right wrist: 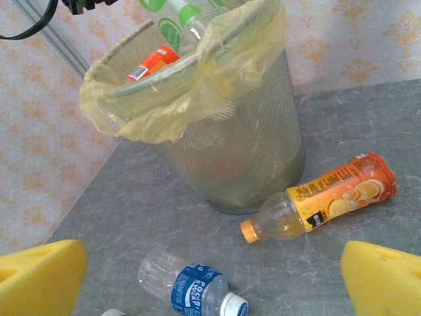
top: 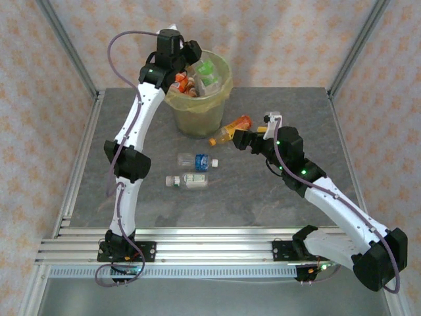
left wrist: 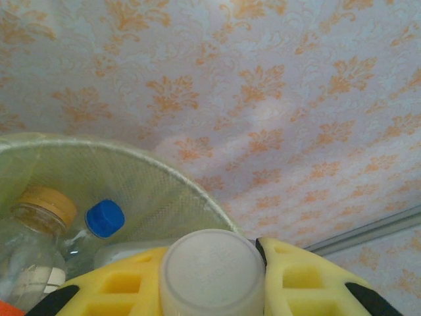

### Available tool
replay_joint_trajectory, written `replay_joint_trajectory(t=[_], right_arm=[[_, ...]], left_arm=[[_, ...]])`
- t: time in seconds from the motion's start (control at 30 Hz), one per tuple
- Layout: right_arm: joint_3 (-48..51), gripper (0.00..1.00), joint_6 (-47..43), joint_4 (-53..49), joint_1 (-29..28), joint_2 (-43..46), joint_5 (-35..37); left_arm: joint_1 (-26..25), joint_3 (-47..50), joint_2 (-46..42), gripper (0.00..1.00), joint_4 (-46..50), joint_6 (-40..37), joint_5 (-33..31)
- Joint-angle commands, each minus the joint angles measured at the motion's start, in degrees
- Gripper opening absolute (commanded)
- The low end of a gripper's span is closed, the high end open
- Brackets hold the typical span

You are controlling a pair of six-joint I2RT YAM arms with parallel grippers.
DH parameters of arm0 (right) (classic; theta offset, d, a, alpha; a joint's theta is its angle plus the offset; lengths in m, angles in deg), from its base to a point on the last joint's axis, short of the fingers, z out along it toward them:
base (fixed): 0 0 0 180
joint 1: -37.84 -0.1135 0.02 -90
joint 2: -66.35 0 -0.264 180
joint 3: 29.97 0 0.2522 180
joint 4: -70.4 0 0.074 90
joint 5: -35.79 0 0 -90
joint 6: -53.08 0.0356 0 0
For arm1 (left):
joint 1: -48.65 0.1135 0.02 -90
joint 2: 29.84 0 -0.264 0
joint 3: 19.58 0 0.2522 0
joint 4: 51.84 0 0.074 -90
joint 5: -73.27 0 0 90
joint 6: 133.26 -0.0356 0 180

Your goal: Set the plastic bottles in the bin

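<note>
Three bottles are lying loose on the table (top: 276, 191): an orange-labelled bottle (right wrist: 329, 197) just beside the foot of the bin (top: 197, 115), a blue-labelled bottle (right wrist: 194, 289) nearer the arms, and a white-labelled bottle (top: 187, 180) nearer again. We are judging the step in hand as a drop. The left gripper (left wrist: 214, 286) is hanging up at the bin's rim, its yellow pads (left wrist: 309, 283) clamping a pale round bottle end (left wrist: 212, 263); cap or base, we cannot tell. A blue-capped bottle (left wrist: 105, 218) and a tan-capped bottle (left wrist: 47, 203) are lying inside the bin beside it. The right gripper (top: 245, 139) is standing wide apart with nothing between its jaws, hovering low near the orange-labelled bottle and facing it and the bin. We are reading the bin as well filled, with green and orange labels poking above the liner. Next move, in our judgement: the left gripper needs to be over the mouth, not the rim, before letting go, or the bottle could bounce off the heap. The right gripper needs to line up across the orange-labelled bottle and come down around it before closing.
</note>
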Motion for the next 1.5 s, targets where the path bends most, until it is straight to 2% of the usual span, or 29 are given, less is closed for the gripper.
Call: replay_joint_trajectory(t=[0.0, 0.17, 0.5, 0.87, 1.0, 1.2, 1.23, 1.33, 1.47], right_arm=[[0.37, 0.99, 0.39, -0.45, -0.26, 1.06, 0.17], [0.28, 0.99, 0.51, -0.44, -0.27, 0.8, 0.33], [-0.03, 0.99, 0.73, -1.06, -0.28, 0.06, 0.99], [-1.04, 0.99, 1.24, -1.81, -0.26, -1.09, 1.09], [-1.13, 0.99, 1.35, -1.94, -0.26, -1.07, 1.37], [-1.45, 0.99, 1.4, -2.23, -0.26, -1.09, 1.7], [-1.69, 0.99, 1.4, -2.42, -0.26, -1.07, 1.89], [-2.5, 0.99, 1.31, -3.35, -0.27, -1.14, 2.53], [-2.97, 0.99, 1.12, -3.79, -0.26, -1.26, 2.77]], left_arm=[[-0.03, -1.3, 2.57, 0.03, 2.13, -1.59, 1.01], [0.4, -1.36, 3.76, 0.05, 4.37, -2.85, -0.11], [3.78, -1.28, 2.61, 0.05, 7.06, -0.72, 0.23], [4.5, -1.36, 1.17, 0.09, 9.19, -1.3, -0.55], [4.5, -1.34, 1.95, 0.2, 9.26, -1.75, 1.08], [4.55, -1.84, 4.67, 0.32, 7.77, -2.09, 7.54], [4.5, -2.36, 5.05, 0.36, 7.93, -2.33, 7.86], [4.58, -3.51, 5.46, 0.59, 7.91, -2.96, 7.53], [4.86, -4.2, 4.3, 0.75, 6.59, -3.05, 6.91]])
